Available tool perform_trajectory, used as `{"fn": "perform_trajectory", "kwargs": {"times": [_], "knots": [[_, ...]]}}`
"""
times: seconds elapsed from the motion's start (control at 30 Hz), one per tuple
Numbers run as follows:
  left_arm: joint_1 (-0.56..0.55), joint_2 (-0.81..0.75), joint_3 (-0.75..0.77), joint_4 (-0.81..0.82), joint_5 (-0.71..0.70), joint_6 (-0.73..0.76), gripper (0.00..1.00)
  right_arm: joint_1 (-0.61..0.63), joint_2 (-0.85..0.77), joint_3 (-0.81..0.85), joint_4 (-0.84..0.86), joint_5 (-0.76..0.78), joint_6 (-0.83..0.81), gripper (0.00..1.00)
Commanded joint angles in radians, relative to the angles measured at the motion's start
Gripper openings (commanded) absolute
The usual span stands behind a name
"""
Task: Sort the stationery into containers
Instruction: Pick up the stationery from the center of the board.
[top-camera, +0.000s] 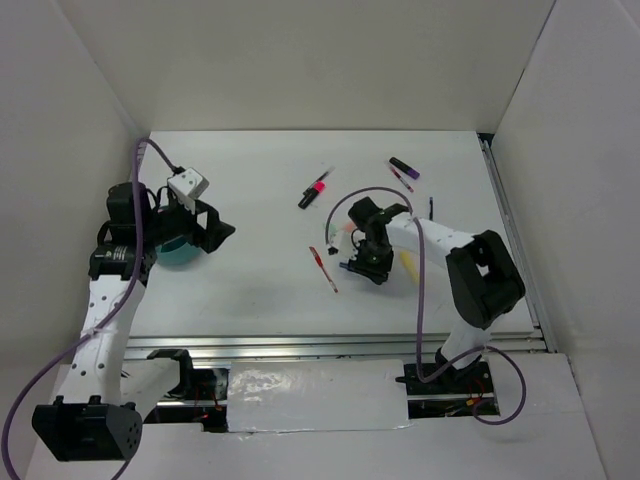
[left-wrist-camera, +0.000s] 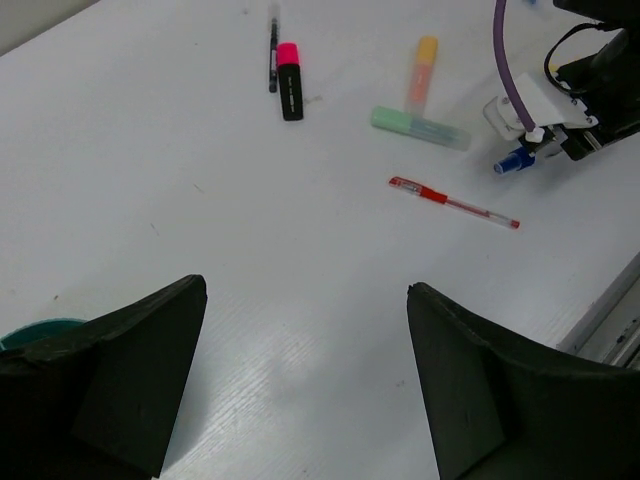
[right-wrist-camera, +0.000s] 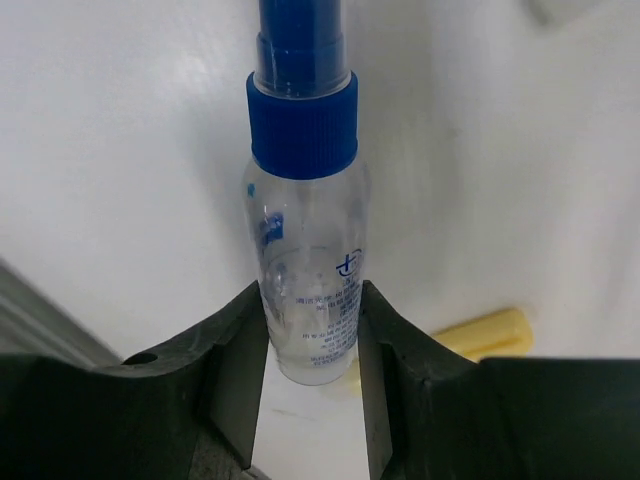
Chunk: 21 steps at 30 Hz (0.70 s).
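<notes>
Now the clear blue-capped plastic tube (right-wrist-camera: 305, 260) is clamped in the right claw (right-wrist-camera: 312, 335) near the table's middle, its axis pointed straight out. The short round teal cup (top-camera: 179, 256) is found well apart towards the left edge, by the wide-spread left claw (left-wrist-camera: 305, 340).

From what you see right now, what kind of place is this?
Probably a robot test cell in a lab: a white table boxed in by plain white walls, two arms bolted at its near edge, pens scattered on it and a teal cup.
</notes>
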Motion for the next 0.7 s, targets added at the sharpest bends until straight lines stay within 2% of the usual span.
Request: {"fn": "perform_trajectory", "kwargs": {"times": [0.0,0.03,0.1,0.13,0.2,0.27,0.4,0.67], "knots": [[0.01,-0.043,0.042,0.07,0.014,-0.187,0.94,0.003,-0.167,0.13,-0.064,-0.135,0.032,0.0],[0.013,-0.052,0.049,0.072,0.041,-0.289,0.95,0.003,-0.211,0.216,-0.081,-0.181,0.056,0.0],[0.007,-0.065,0.05,0.112,0.081,-0.374,0.95,0.003,-0.262,0.296,-0.08,-0.337,0.172,0.0],[-0.008,-0.086,0.04,0.138,0.105,-0.464,0.95,0.006,-0.273,0.348,-0.063,-0.391,0.218,0.0],[-0.031,-0.109,0.01,0.222,0.107,-0.572,0.95,0.026,-0.309,0.367,0.046,-0.488,0.378,0.0],[-0.079,-0.115,-0.007,0.277,0.09,-0.613,0.95,0.069,-0.331,0.361,0.165,-0.523,0.519,0.0],[-0.143,-0.09,0.013,0.319,0.063,-0.679,0.96,0.146,-0.345,0.352,0.294,-0.54,0.659,0.0],[-0.245,-0.057,-0.025,0.478,0.064,-0.814,0.96,0.192,-0.302,0.385,0.408,-0.588,0.756,0.0]]}}
